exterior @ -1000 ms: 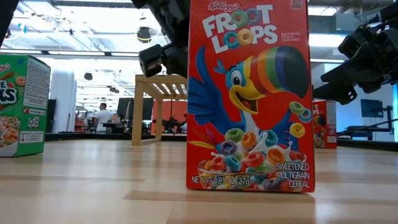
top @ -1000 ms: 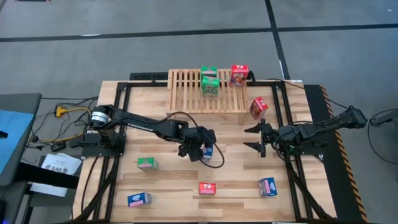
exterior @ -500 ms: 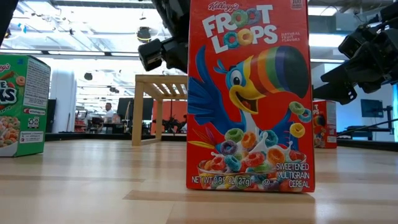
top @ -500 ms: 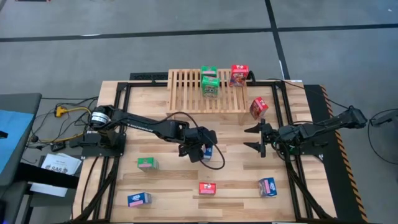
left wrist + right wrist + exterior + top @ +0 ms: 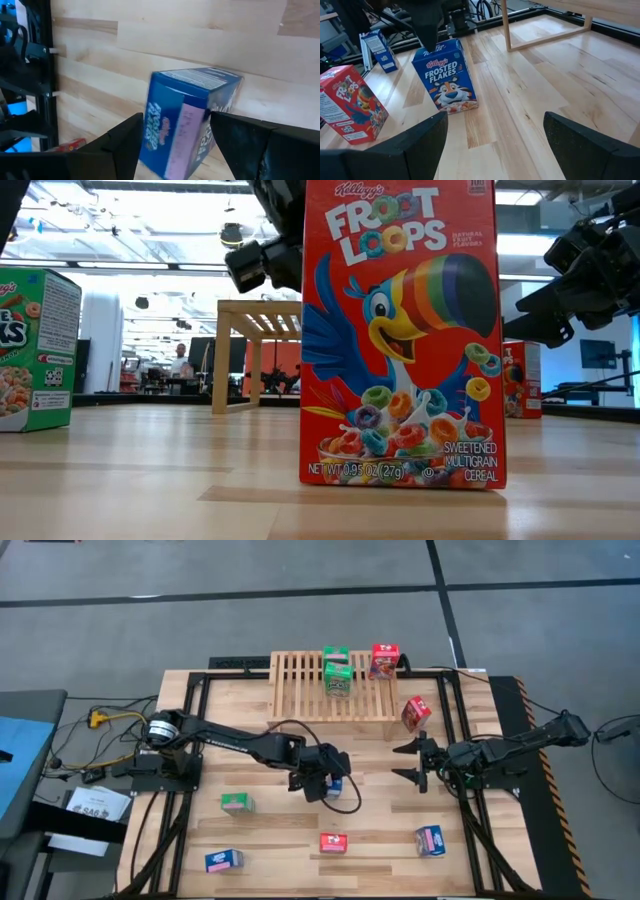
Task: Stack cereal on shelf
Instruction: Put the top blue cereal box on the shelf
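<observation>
High view: left end effector (image 5: 327, 783) above blue box (image 5: 335, 785)

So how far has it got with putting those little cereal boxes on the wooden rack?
Three boxes already sit on the shelf: two green boxes and a red box. The left gripper is above a blue box that stands on the table mid-way. The right gripper waits open nearby. Six boxes remain on the table: two red, three blue, one green.
</observation>
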